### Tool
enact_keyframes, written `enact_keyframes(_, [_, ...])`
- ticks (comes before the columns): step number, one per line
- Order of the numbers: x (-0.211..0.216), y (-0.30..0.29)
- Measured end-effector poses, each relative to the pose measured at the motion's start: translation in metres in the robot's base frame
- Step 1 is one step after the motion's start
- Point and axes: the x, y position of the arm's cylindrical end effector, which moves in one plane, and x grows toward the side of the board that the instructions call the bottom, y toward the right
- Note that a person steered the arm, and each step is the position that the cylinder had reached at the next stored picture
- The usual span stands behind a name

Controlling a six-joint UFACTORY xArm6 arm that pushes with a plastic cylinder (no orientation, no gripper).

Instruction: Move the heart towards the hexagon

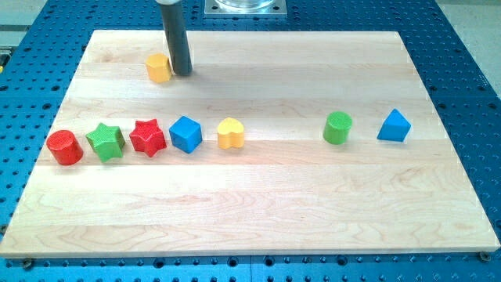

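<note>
My tip [182,73] rests on the wooden board [250,211] near the view's top left, and since the arm ends in a plain dark rod there is nothing on it that can be released, clenched or grasping. Just to the view's left of my tip, touching or very nearly touching it, sits the yellow hexagon [159,68]; I cannot tell whether there is a sliver of gap between them. The yellow heart [230,133] lies below my tip and a little toward the view's right, well apart from both the rod and the hexagon, standing flat on the board in the middle row of blocks. Directly below my tip, just to the view's left of the heart, is the blue cube [186,133], turned so a corner faces the view's bottom. Further toward the view's left from there, below and left of my tip, come the red star [147,137], then the green star [106,142], then the red cylinder [64,147], each close beside the next without clearly touching. Far toward the view's right of my tip, and lower, stand the green cylinder [338,128] and, beyond it, the blue triangular block [394,126], the two near each other but apart. Around the board shows the blue perforated table [470,47].
</note>
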Motion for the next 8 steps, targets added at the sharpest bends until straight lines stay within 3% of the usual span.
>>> enact_keyframes(2, [-0.003,-0.082])
enact_keyframes(4, [0.040,0.118])
enact_keyframes(5, [0.116,0.161])
enact_keyframes(6, [0.163,0.139])
enact_keyframes(8, [0.125,0.051])
